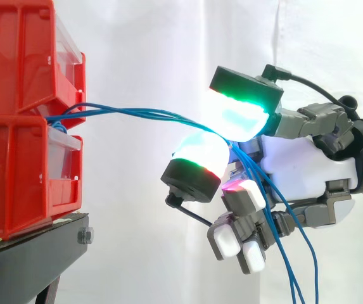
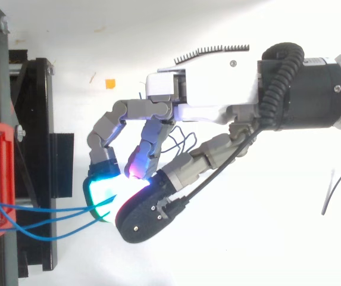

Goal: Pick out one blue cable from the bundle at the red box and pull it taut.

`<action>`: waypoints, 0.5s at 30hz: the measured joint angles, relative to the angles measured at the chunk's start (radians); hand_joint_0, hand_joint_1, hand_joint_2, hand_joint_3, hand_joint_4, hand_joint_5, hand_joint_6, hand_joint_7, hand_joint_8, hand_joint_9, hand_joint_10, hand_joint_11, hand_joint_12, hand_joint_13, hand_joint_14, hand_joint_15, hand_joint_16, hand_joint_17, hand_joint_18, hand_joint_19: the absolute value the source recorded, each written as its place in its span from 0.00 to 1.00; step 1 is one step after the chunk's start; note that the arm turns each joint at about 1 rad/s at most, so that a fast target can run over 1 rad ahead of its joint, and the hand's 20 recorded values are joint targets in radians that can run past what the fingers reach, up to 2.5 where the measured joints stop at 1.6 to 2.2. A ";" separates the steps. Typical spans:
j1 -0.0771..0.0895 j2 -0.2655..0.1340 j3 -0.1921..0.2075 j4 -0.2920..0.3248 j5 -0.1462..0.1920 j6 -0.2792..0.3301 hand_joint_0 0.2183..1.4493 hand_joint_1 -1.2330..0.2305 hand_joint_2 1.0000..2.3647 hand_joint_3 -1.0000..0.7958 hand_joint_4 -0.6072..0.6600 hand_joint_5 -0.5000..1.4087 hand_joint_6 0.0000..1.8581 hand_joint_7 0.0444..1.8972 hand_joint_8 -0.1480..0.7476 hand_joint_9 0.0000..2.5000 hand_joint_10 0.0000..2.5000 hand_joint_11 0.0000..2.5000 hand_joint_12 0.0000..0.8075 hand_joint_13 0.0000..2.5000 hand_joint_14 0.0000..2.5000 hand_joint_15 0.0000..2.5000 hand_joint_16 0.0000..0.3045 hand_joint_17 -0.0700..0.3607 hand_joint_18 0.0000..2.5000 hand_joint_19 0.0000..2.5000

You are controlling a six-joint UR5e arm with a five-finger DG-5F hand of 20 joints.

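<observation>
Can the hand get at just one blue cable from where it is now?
Probably not cleanly: the hand pinches the blue cables between its pads, but several run through together.

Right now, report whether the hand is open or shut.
Shut on the cables: the hand's glowing pads pinch them, and their ends hang below.

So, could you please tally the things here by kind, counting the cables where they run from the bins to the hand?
red bins: 2, stacked
blue cables: 3, pinched between the hand's pads
black stand: 1
hand: 1
Total: 7
</observation>
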 measured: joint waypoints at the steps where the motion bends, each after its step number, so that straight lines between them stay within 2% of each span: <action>1: 0.000 0.000 0.000 0.000 0.000 0.000 0.37 0.25 0.01 0.41 0.50 0.21 0.49 0.58 0.55 0.46 0.01 0.24 0.46 0.39 0.01 0.15 0.16 0.42 0.39 0.18; 4: 0.000 0.000 0.000 0.000 0.003 0.000 0.40 0.24 0.01 0.37 0.47 0.20 0.50 0.57 0.55 0.46 0.01 0.24 0.46 0.39 0.01 0.15 0.16 0.41 0.39 0.17; 7: 0.001 0.000 0.000 0.000 0.005 0.000 0.39 0.26 0.00 0.28 0.49 0.20 0.49 0.55 0.54 0.46 0.01 0.24 0.46 0.39 0.01 0.15 0.16 0.41 0.39 0.17; 9: 0.001 0.000 0.000 0.000 0.005 0.000 0.35 0.29 0.00 0.28 0.53 0.20 0.49 0.54 0.54 0.46 0.01 0.24 0.45 0.39 0.01 0.15 0.16 0.41 0.39 0.18; 15: 0.001 0.000 0.000 0.000 0.006 0.000 0.27 0.39 0.00 0.28 0.55 0.20 0.49 0.50 0.55 0.47 0.01 0.24 0.46 0.39 0.01 0.15 0.16 0.42 0.39 0.18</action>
